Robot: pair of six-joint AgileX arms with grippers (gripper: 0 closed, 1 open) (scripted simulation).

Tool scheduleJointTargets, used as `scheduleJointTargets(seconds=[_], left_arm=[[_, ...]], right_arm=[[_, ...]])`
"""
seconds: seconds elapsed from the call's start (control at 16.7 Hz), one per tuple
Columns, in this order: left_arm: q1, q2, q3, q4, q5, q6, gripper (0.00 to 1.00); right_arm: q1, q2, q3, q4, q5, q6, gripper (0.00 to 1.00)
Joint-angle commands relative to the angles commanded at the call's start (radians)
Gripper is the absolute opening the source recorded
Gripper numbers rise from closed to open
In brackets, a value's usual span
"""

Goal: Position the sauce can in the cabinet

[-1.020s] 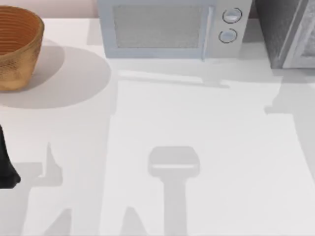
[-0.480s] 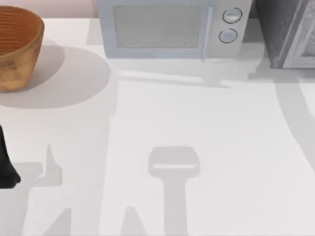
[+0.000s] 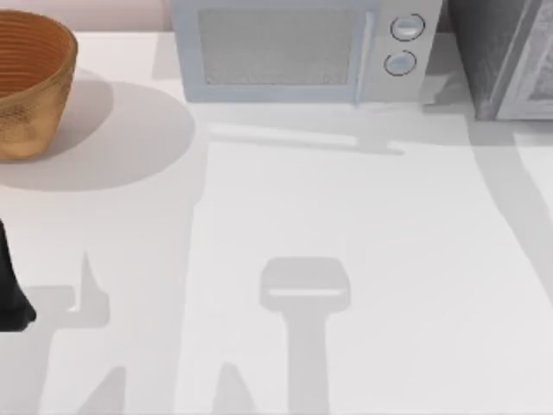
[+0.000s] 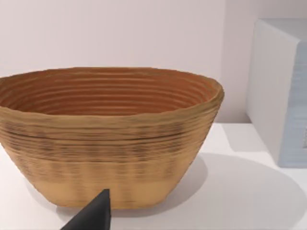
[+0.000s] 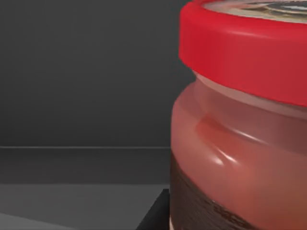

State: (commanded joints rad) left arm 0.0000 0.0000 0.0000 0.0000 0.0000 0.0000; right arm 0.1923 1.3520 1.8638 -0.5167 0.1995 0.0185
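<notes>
- Can (image 5: 240, 124), red-lidded, fills right of the right wrist view, before dark cabinet (image 3: 505, 52) interior.
- Right gripper's grip: cannot tell.
- Left arm (image 3: 10, 285) parked at left edge; grip: cannot tell.

A woven basket (image 3: 26, 82) stands at the surface's (image 3: 346, 225) far left. A white microwave (image 3: 298, 52) with two round knobs (image 3: 404, 43) sits along the back edge.
</notes>
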Motion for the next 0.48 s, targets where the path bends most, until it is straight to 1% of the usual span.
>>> scheduleJointTargets(seconds=[0.3,0.48], left_arm=[[0.000,0.000,0.000,0.000,0.000,0.000,1.00],[0.000,0.000,0.000,0.000,0.000,0.000,1.00]], right_arm=[[-0.004,-0.001,-0.002,0.001,-0.001,0.002,0.00],[-0.013,0.057,0.051,0.006,-0.006,0.002,0.00]])
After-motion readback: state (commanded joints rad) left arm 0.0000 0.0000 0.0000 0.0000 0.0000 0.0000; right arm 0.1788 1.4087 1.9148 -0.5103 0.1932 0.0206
